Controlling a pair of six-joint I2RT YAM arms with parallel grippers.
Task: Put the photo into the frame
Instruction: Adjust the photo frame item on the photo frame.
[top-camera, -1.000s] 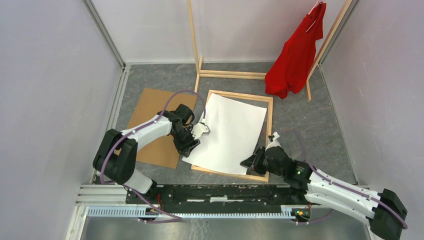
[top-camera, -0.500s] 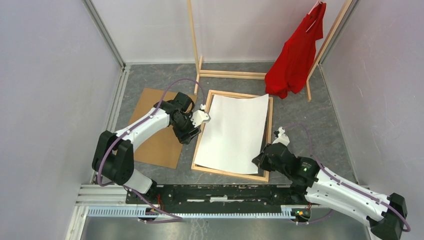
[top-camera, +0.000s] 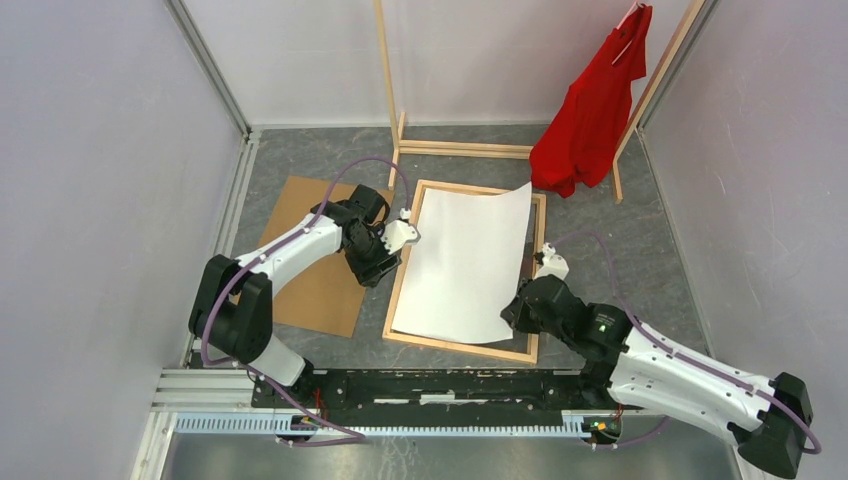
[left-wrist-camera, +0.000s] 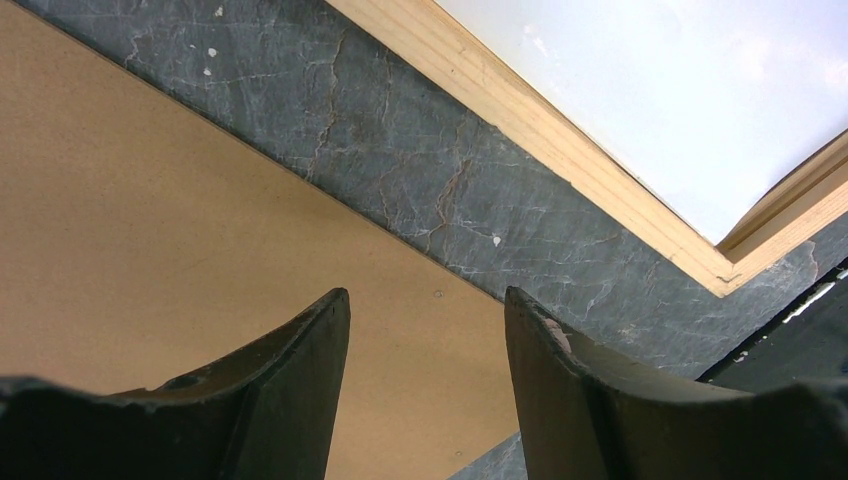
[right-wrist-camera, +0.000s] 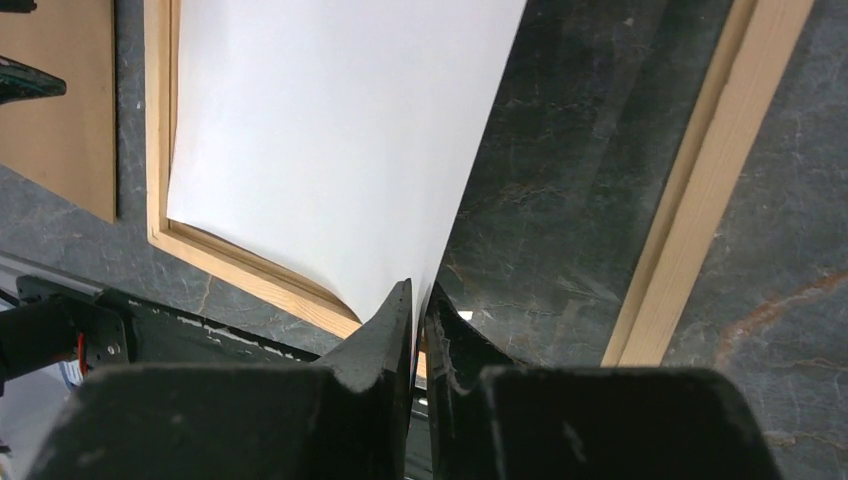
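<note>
Pinching the paper between fingers drawn almost together, the right hand (right-wrist-camera: 420, 300) is clamped on the right edge of the photo (right-wrist-camera: 320, 140), close to its near corner. That grip lifts this side off the table (top-camera: 620, 250), so the sheet curves up toward the hand while its left part lies low. I judge this to be the way the arm steers the print: a thin sheet lying flat gives nothing to catch, whereas a raised edge can be dragged and swung.

From the hand outward, the photo lies white side up over the opening of the frame (top-camera: 455, 345). Its left edge runs along the inside of the left rail. Its far right corner reaches the far rail and seems to ride over it, so the print looks slightly askew and is not yet seated. In the right wrist view dark table shows between the lifted edge and the right rail.

The left hand (left-wrist-camera: 425, 300) stands with fingers apart and grips nothing. It hovers over the brown backing board (top-camera: 310, 260), just beside the frame's left rail, probably ready to press or nudge that side. The backing board lies flat on the table left of the frame, apart from it and likely kept for after the print is in. A clothes rack (top-camera: 392, 110) with a red shirt (top-camera: 590, 100) stands beyond.
</note>
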